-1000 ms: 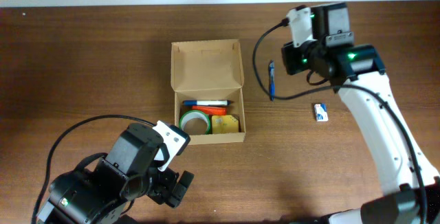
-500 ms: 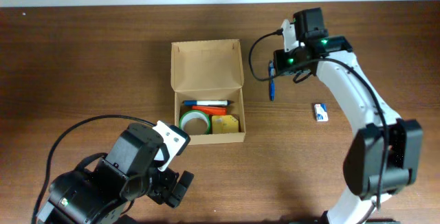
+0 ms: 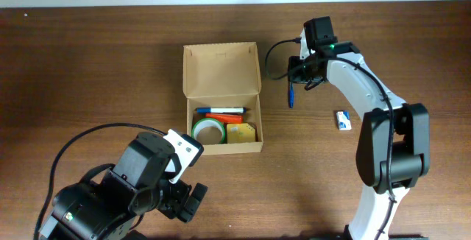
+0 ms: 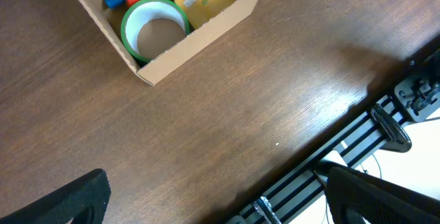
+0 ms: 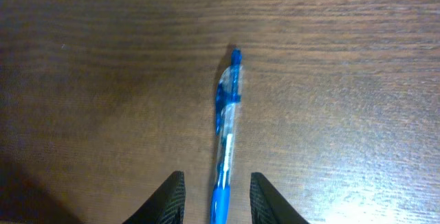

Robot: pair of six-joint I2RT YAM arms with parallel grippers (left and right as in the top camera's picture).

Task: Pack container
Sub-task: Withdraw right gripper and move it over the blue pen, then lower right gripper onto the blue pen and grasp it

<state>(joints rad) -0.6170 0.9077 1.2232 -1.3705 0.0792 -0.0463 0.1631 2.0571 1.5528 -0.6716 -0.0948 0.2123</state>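
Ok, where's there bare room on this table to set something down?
Bare wood: the stretch left of the box, and the middle front between the box and the right arm's base. Crowded: right of the box, with the pen, right claw and white packet.

The overhead view looks straight down on the whole tabletop [image 3: 88, 63]. The left wrist view looks down at the box's [image 4: 206, 35] near corner. The right wrist view sits close above the pen [image 5: 227, 128]; the overhead view shows both.

We see a tan cardboard box [image 3: 221, 71] on a dark brown, wood-grained table [image 3: 88, 63]. Inside are a green tape roll [image 3: 208, 130], a blue-and-white marker [image 3: 221, 110], an orange-red marker [image 3: 217, 116] and a yellow pad [image 3: 241, 133], possibly sticky notes. To the right lie a translucent blue pen [image 3: 291, 93] and a white block [image 3: 343, 120] marked blue.
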